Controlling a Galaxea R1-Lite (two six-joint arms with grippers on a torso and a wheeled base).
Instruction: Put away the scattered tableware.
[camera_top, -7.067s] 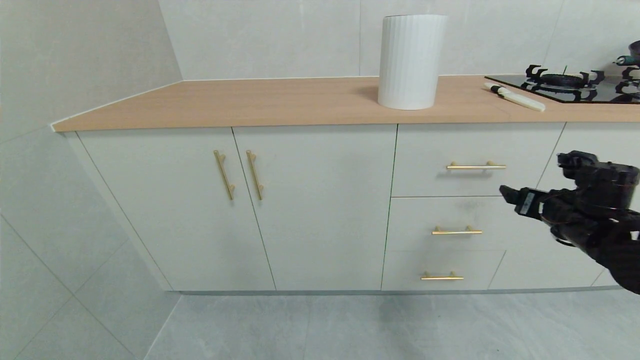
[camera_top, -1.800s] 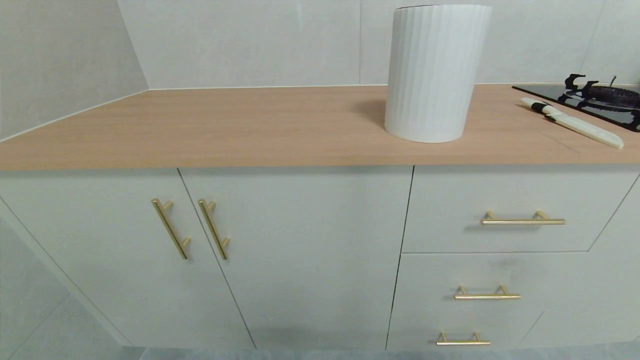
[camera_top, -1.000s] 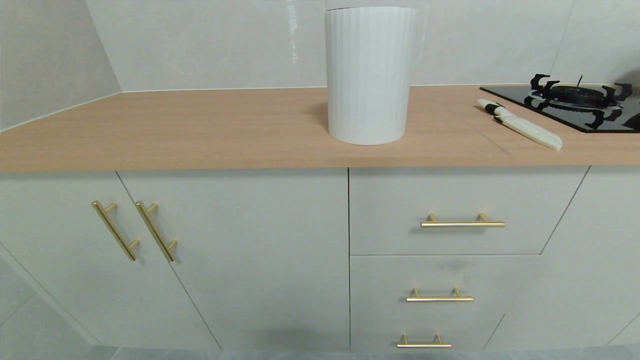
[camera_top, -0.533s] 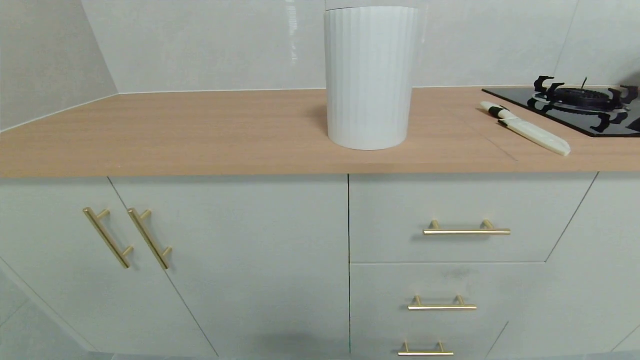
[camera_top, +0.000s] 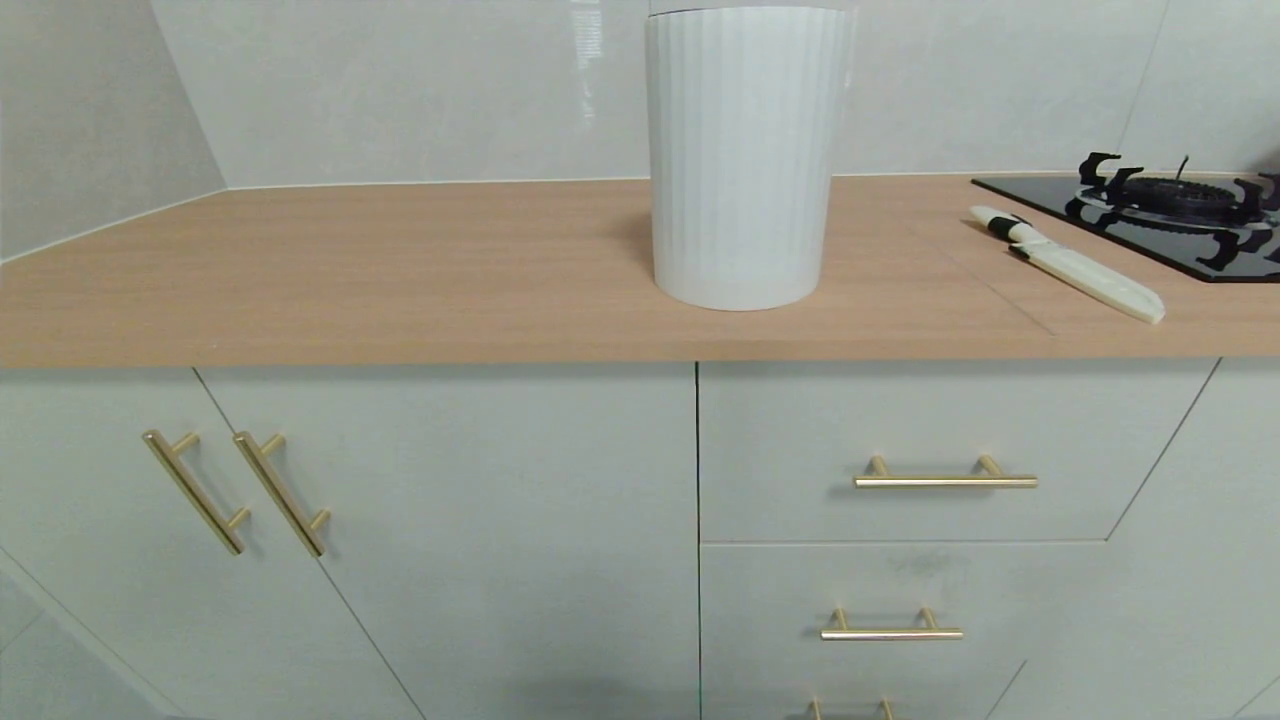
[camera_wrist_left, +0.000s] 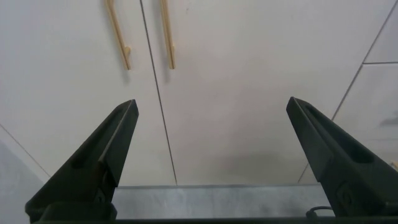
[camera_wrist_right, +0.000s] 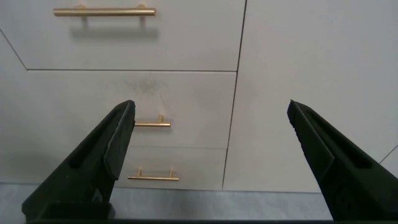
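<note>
Tiled walls back a wooden counter (camera_top: 400, 270) in the head view. One white ribbed canister (camera_top: 745, 160) stands upright at mid-counter. To the canister's right, apart from it, the knife (camera_top: 1070, 267) lies flat on the wood, just beside the near edge of a black hob (camera_top: 1200, 240). Its black-banded handle end points toward the wall; its tip points toward the counter's front edge. A burner grate (camera_top: 1170, 190) sits on the hob behind the knife. Below the counter, two doors carry gold door handles (camera_top: 190, 490) on the left. A drawer stack on the right carries gold drawer handles (camera_top: 945, 480).

Left wrist view: the left gripper (camera_wrist_left: 210, 102) is spread wide and holds nothing. It faces the door fronts low down. The door seam runs between its fingers (camera_wrist_left: 106, 162), the door handles (camera_wrist_left: 166, 34) lie beyond the fingertips, and a strip of floor (camera_wrist_left: 205, 199) shows at the cabinet base.

Right wrist view: the right gripper (camera_wrist_right: 210, 106) is likewise spread wide and holds nothing. It faces the drawer stack. Three drawer handles (camera_wrist_right: 104, 11) lie one below another near one finger, and a plain panel (camera_wrist_right: 311, 74) adjoins the stack.
</note>
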